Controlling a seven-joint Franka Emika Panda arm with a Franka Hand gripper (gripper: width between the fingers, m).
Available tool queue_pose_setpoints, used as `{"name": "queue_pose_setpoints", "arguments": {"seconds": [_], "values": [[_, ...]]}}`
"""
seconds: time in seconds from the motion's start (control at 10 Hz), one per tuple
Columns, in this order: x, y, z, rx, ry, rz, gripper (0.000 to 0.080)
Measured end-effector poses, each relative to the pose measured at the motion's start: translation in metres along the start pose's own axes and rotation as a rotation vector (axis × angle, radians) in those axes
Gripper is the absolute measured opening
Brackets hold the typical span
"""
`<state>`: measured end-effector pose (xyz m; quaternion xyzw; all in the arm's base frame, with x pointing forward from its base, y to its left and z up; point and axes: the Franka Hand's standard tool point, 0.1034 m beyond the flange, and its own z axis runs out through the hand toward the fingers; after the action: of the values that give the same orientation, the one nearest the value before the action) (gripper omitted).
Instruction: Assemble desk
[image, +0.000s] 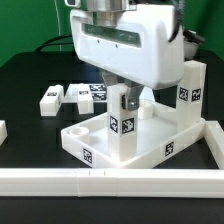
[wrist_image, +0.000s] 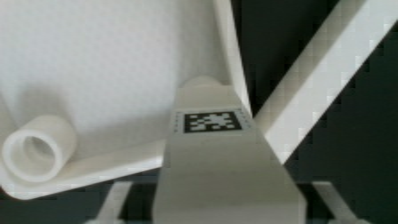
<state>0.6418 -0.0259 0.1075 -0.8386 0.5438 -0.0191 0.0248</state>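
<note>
Exterior view, gripper (image: 121, 98) clamped on leg (image: 122, 130), upright inside desk top (image: 75, 140) near its front rim, second leg (image: 190, 95) upright at far corner, loose legs (image: 78, 96) on worktop (image: 30, 70).

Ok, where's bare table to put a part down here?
Free: the black table at the exterior view's left, between the loose white square-section legs and the long white front rail. Crowded: the white rimmed plastic desk top, where the fingers hold a tagged white leg.
</note>
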Motion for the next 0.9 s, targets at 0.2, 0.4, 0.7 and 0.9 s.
{"name": "queue_pose_setpoints", "arguments": {"seconds": [0.2,0.4,0.7,0.9], "values": [[0.007,0.003,-0.002,-0.003,0.012,0.117,0.0292],[0.015,0.006,-0.004,-0.007,0.033,0.237,0.0294],[0.02,0.009,-0.004,-0.01,0.046,0.295,0.0303],[0.017,0.006,-0.008,-0.004,0.044,0.257,0.048]]}}
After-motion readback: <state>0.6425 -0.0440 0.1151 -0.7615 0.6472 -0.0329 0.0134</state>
